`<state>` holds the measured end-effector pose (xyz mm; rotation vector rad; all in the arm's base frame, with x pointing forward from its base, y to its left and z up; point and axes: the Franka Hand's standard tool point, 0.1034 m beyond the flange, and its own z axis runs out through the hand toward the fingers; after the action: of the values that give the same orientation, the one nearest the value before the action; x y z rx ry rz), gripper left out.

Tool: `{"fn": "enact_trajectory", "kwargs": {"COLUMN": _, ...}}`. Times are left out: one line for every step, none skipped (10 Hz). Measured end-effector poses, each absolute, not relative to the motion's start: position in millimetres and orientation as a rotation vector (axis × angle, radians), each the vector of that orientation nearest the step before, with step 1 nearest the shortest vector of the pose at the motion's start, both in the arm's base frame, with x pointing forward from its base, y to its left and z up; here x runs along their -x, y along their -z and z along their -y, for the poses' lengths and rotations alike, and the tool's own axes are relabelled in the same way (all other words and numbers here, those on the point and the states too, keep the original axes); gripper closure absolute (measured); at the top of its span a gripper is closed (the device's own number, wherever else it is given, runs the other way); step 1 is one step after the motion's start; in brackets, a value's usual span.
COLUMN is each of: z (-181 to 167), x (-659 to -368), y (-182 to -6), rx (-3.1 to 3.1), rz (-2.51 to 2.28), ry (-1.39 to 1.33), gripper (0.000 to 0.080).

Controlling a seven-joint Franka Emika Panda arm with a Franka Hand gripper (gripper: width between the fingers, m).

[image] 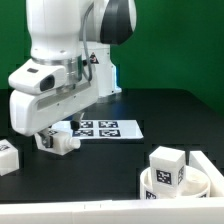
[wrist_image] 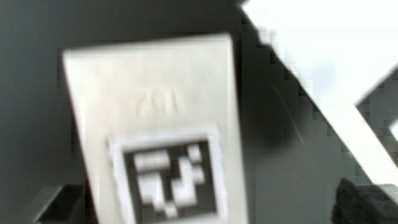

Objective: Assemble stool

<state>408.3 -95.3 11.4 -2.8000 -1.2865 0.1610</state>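
My gripper (image: 55,133) is low over the table at the exterior view's left, around a white block leg (image: 60,140) lying there. In the wrist view the leg (wrist_image: 157,110) fills the middle, its marker tag facing the camera. It lies between my dark fingertips (wrist_image: 57,205), close to one and apart from the other. The gripper (wrist_image: 210,208) is open. The round rimmed seat (image: 205,186) sits at the front right with another leg (image: 167,166) standing in it. A third leg (image: 7,157) lies at the far left edge.
The marker board (image: 105,128) lies flat just beyond and right of my gripper; its white edge shows in the wrist view (wrist_image: 329,60). The table is black, with a green wall behind.
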Motion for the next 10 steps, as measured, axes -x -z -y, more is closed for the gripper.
{"fn": "enact_trajectory", "kwargs": {"z": 101.8, "x": -408.9, "y": -9.2, "rx": 2.811, "rz": 1.297, "ry": -0.140, "gripper": 0.0151}}
{"fn": "enact_trajectory", "kwargs": {"z": 100.8, "x": -408.7, "y": -9.3, "rx": 2.810, "rz": 1.294, "ry": -0.143, "gripper": 0.0154}}
{"fn": "enact_trajectory", "kwargs": {"z": 100.8, "x": -408.7, "y": -9.2, "rx": 2.810, "rz": 1.294, "ry": -0.143, "gripper": 0.0154}}
{"fn": "enact_trajectory", "kwargs": {"z": 101.3, "x": -408.6, "y": -9.2, "rx": 2.806, "rz": 1.302, "ry": -0.144, "gripper": 0.0336}}
{"fn": "enact_trajectory", "kwargs": {"z": 98.6, "x": -412.9, "y": -11.2, "rx": 2.807, "rz": 1.313, "ry": -0.136, "gripper": 0.0470}}
{"fn": "enact_trajectory", "kwargs": {"z": 87.5, "x": -425.6, "y": -18.2, "rx": 2.801, "rz": 1.359, "ry": -0.102, "gripper": 0.0470}}
{"fn": "enact_trajectory", "kwargs": {"z": 73.5, "x": -434.7, "y": -24.0, "rx": 2.778, "rz": 1.432, "ry": -0.057, "gripper": 0.0469}}
{"fn": "enact_trajectory", "kwargs": {"z": 58.2, "x": -439.8, "y": -26.7, "rx": 2.679, "rz": 1.623, "ry": -0.043, "gripper": 0.0469}}
{"fn": "enact_trajectory", "kwargs": {"z": 46.2, "x": -442.4, "y": -27.3, "rx": 2.575, "rz": 1.803, "ry": -0.040, "gripper": 0.0469}}
{"fn": "enact_trajectory", "kwargs": {"z": 51.1, "x": -440.9, "y": -25.9, "rx": 2.540, "rz": 1.847, "ry": -0.046, "gripper": 0.0469}}
